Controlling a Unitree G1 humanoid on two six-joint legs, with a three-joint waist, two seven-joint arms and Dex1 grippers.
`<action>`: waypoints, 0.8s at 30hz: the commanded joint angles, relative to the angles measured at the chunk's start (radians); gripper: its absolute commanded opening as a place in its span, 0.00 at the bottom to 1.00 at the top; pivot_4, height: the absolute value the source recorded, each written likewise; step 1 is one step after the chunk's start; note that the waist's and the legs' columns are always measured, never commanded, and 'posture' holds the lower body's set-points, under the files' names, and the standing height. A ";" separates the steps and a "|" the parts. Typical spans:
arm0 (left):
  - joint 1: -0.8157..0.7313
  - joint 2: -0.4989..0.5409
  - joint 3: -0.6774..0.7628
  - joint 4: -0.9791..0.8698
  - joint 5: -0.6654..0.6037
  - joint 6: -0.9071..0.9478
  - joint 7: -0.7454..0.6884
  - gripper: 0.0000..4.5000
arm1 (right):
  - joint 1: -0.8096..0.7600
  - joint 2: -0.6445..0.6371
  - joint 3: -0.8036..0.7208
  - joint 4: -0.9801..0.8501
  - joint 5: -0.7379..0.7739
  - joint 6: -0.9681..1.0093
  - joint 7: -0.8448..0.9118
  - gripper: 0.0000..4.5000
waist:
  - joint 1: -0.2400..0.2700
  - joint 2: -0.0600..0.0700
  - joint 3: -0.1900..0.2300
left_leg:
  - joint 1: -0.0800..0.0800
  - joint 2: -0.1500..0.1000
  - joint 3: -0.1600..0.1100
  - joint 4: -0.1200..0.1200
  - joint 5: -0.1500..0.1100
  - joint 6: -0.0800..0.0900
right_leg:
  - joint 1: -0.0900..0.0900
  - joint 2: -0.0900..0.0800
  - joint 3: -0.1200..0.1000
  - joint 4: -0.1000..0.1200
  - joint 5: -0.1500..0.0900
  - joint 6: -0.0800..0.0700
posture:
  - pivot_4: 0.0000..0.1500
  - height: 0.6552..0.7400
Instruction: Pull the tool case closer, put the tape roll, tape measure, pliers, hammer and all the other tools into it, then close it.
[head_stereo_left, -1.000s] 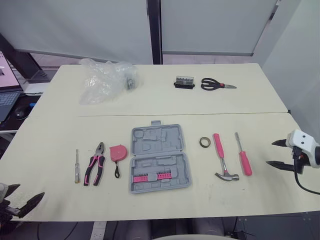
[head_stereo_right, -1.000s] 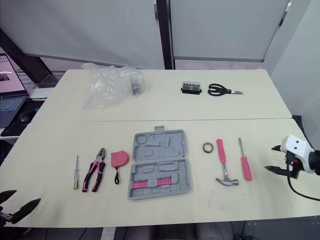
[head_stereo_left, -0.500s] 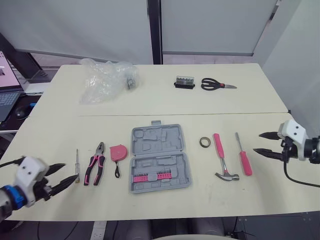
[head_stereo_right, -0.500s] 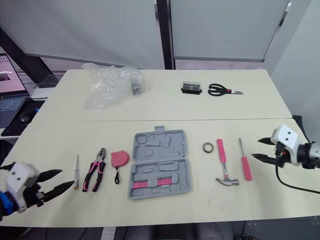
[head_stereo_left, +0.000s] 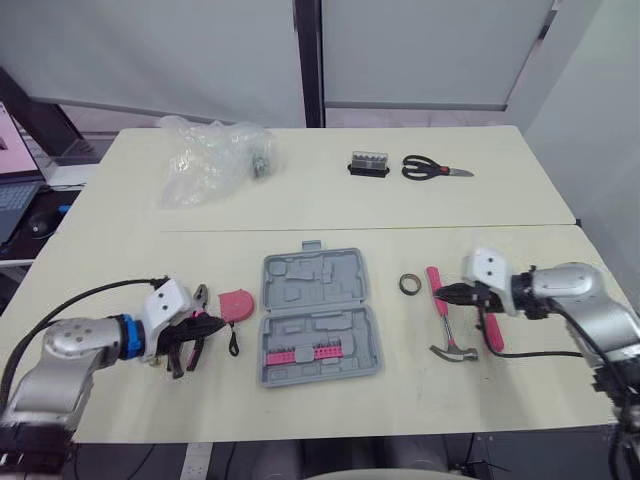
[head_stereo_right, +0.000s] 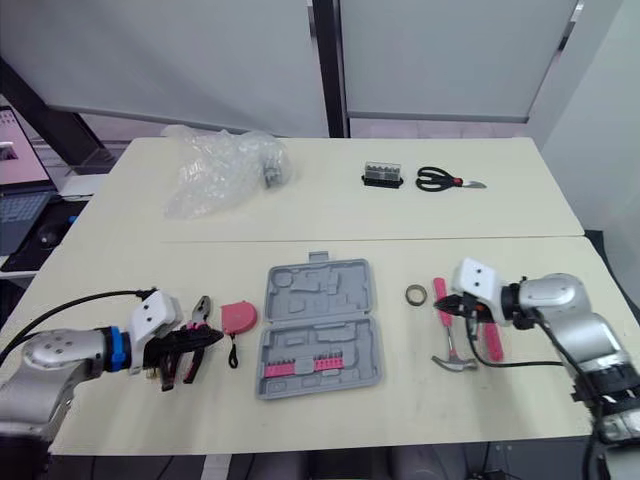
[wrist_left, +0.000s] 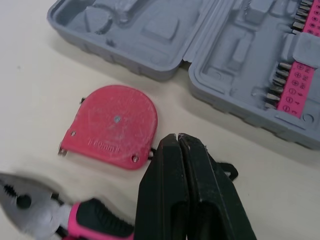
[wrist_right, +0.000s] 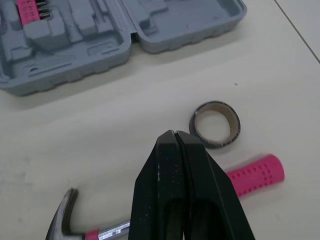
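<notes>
- My left jaws are clenched on nothing, the two black fingers (wrist_left: 165, 195) pressed flat together.
- They hang low over the pink-handled pliers (head_stereo_left: 190, 335), with the tips just short of the tape measure (head_stereo_left: 237, 304).
- The tape measure is a round pink one lying flat on the bench (head_stereo_left: 300, 205), just beside the left edge of the tool case (head_stereo_left: 318, 318).
- The tool case lies open and flat in the middle of the bench. Its empty moulded lid is the far half. The near half carries a pink rack of bits.
- My right jaws are clenched too, with nothing between the fingers (wrist_right: 160, 190).
- They sit over the pink handle of the hammer (head_stereo_left: 445, 320), which lies to the right of the case with its steel head toward me.
- The tape roll (head_stereo_left: 408, 284) lies just beside the top of the hammer handle, between it and the case.
- A red screwdriver (head_stereo_left: 490, 330) lies just right of the hammer, partly behind my right wrist.
- At the far side of the bench are black scissors (head_stereo_left: 425, 169), a small dark box (head_stereo_left: 368, 165) and a crumpled clear plastic bag (head_stereo_left: 210, 160), all well apart from the case.
</notes>
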 joint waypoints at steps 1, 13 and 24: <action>-0.045 -0.017 -0.035 0.046 0.041 -0.049 0.008 0.00 | -0.028 0.044 0.041 0.023 -0.048 -0.030 -0.033 0.01 | 0.001 0.000 0.000 | -0.001 0.000 0.000 0.000 0.000 0.000 | -0.001 0.000 0.000 0.000 0.000 0.000 | 1.00 1.00; -0.131 -0.090 -0.123 0.169 0.136 -0.138 0.052 0.00 | -0.131 0.205 0.132 0.205 -0.150 -0.100 -0.086 0.01 | 0.000 0.000 0.000 | -0.002 0.000 -0.001 0.002 0.000 0.000 | -0.003 0.000 -0.001 0.006 0.000 0.000 | 1.00 1.00; -0.174 -0.132 -0.162 0.200 0.180 -0.160 0.090 0.00 | -0.185 0.296 0.166 0.339 -0.206 -0.144 -0.119 0.01 | 0.000 0.000 0.000 | -0.002 0.000 -0.001 0.002 0.001 0.000 | -0.004 0.000 -0.001 0.007 0.000 0.000 | 1.00 1.00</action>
